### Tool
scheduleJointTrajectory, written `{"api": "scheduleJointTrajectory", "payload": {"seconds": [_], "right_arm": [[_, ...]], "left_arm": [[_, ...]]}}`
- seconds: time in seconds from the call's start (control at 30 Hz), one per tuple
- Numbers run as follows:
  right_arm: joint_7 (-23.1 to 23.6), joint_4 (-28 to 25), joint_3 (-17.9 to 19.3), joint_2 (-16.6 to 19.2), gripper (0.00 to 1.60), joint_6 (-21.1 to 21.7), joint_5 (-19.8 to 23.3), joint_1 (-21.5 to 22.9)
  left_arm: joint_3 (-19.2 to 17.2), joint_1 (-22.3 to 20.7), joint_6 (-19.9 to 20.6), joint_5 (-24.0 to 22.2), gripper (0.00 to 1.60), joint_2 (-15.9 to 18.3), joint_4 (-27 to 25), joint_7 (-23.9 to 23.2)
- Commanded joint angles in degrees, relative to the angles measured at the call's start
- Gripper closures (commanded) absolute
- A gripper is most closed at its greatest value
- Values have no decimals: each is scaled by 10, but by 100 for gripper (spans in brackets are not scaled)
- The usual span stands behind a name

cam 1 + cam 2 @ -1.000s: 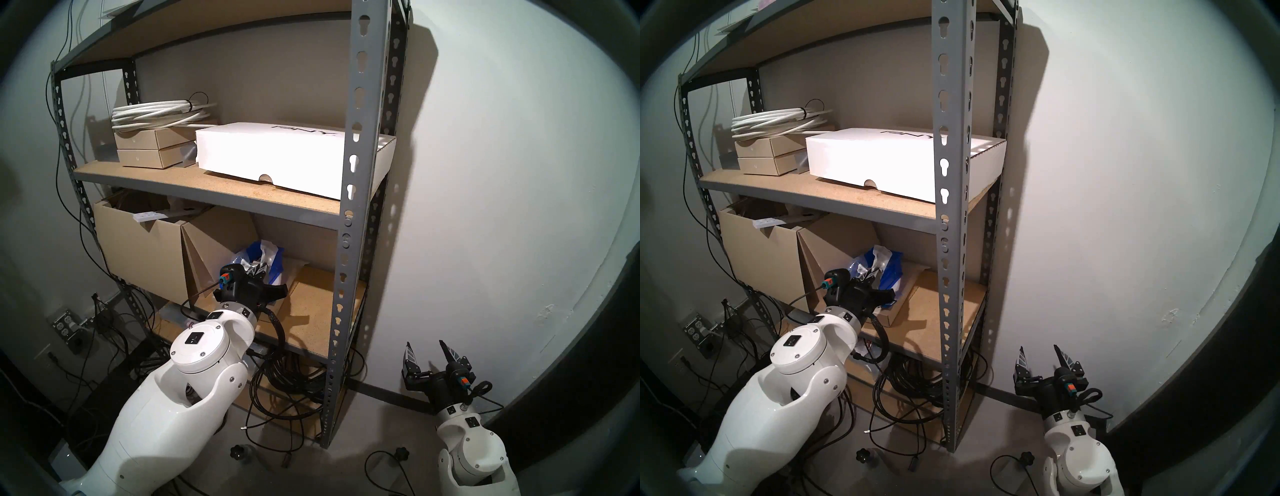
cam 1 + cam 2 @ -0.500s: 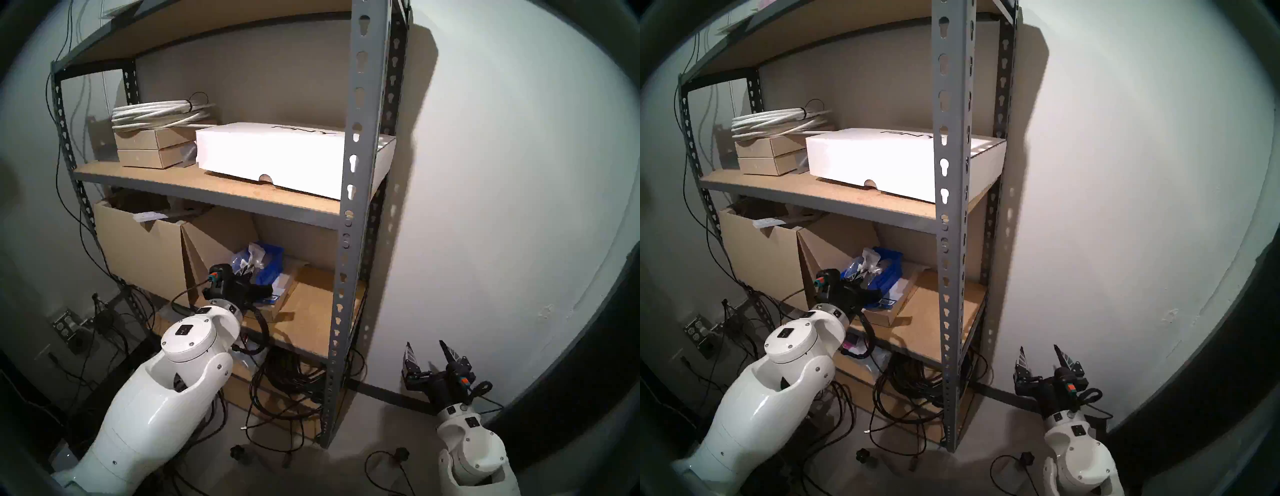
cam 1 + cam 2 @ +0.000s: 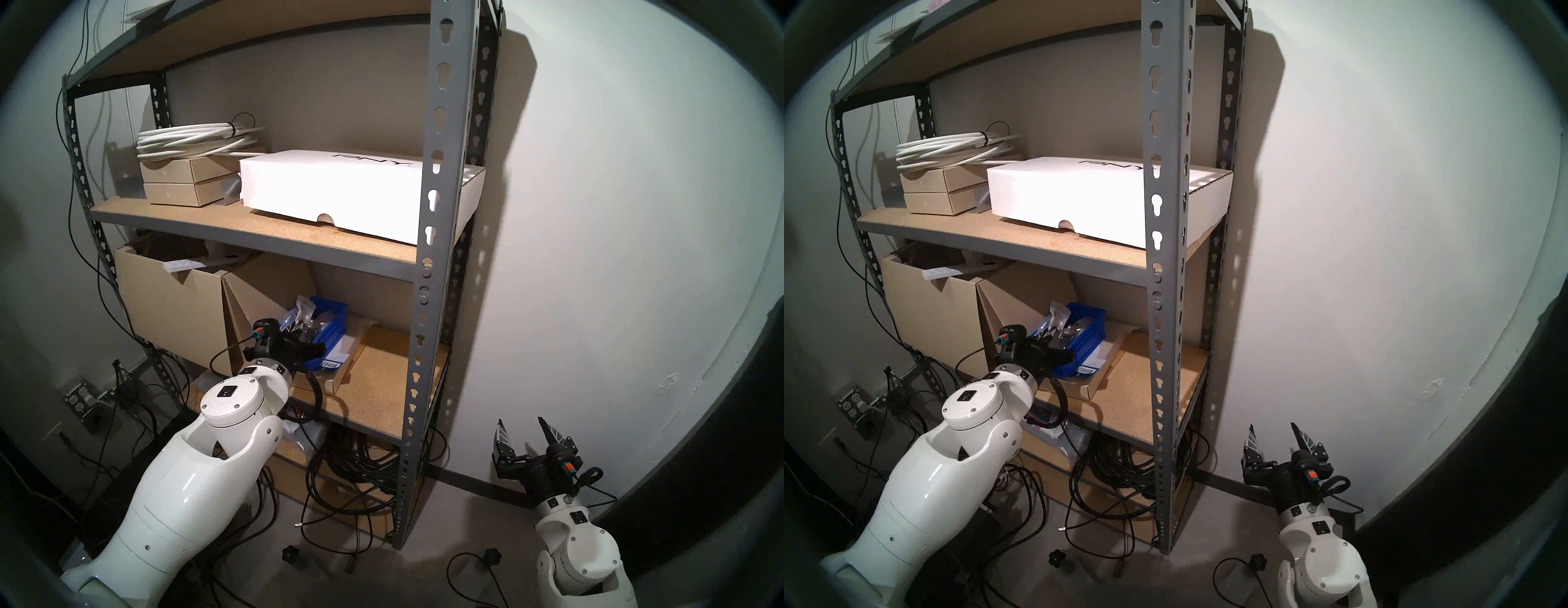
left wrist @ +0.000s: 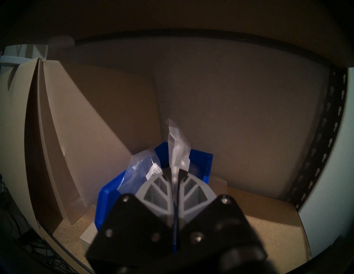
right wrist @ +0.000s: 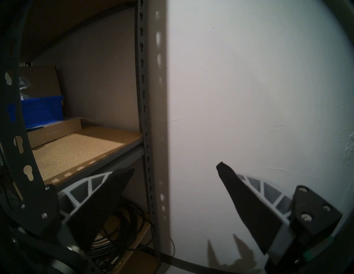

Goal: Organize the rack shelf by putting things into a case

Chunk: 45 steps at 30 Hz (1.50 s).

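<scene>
Grey wall, dim room, tall rack shelf (image 3: 441, 178) with particleboard boards.

Head left: left gripper (image 3: 302, 335) reaches into the lower bay, level, right at the front lip of the blue bin (image 3: 330, 329). Bin sits on a flat cardboard box (image 3: 345, 369), beside a big tan carton (image 3: 169, 305). Clear bags (image 3: 303, 314) stick up out of the bin's left half. Right gripper (image 3: 524, 431) is well apart, outside the rack by the wall, fingers spread wide, empty. White box (image 3: 331, 191) on the board above is not involved.

Head right: same layout. Bin (image 3: 1085, 335) is directly ahead of the left gripper (image 3: 1055, 339); left arm is clearly the nearer one. Bin's long axis runs front to back into the bay, scooped lip toward the robot.

Left wrist: fingers (image 4: 157, 188) pinched together on a crinkly clear bag (image 4: 177, 151). Bag stands upright, long axis vertical, free end up, over the bin's interior (image 4: 203, 162). A second bag with a barcode label (image 4: 139, 168) leans in the bin to the left.

Right wrist: jaws wide apart, nothing between; bin (image 5: 42, 111) visible past the upright.

My read: drop step. Held bag is above the bin, so the release only needs to clear the rim; the bag may lean on the left one.
</scene>
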Motion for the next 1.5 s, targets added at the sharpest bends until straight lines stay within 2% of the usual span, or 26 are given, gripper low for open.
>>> {"api": "scheduleJointTrajectory", "payload": {"seconds": [0.0, 0.6, 0.63, 0.67, 0.7, 0.73, 0.9, 1.03, 1.37, 1.4, 1.47], "right_arm": [[0, -11, 0, 0, 0, -2, 0, 1], [0, -11, 0, 0, 0, -2, 0, 1], [0, -11, 0, 0, 0, -2, 0, 1], [0, -11, 0, 0, 0, -2, 0, 1], [0, -11, 0, 0, 0, -2, 0, 1], [0, -11, 0, 0, 0, -2, 0, 1], [0, -12, 0, 0, 0, -2, 0, 1], [0, -12, 0, 0, 0, -2, 0, 1], [0, -12, 0, 0, 0, -2, 0, 1], [0, -12, 0, 0, 0, -2, 0, 1], [0, -12, 0, 0, 0, -2, 0, 1]], "left_arm": [[-4, -46, -3, -4, 160, -15, 14, -4], [-3, -103, 13, -28, 160, -29, 76, -26], [-2, -104, 13, -28, 152, -30, 78, -26], [0, -105, 13, -27, 134, -30, 78, -29], [1, -105, 14, -28, 123, -32, 77, -28], [2, -105, 14, -27, 117, -33, 75, -28], [7, -104, 16, -29, 107, -36, 71, -29], [12, -106, 17, -24, 90, -38, 74, -24], [16, -115, 5, -8, 80, -44, 87, -9], [16, -116, 6, -8, 58, -44, 86, -10], [14, -115, 3, -6, 60, -45, 80, -6]]}}
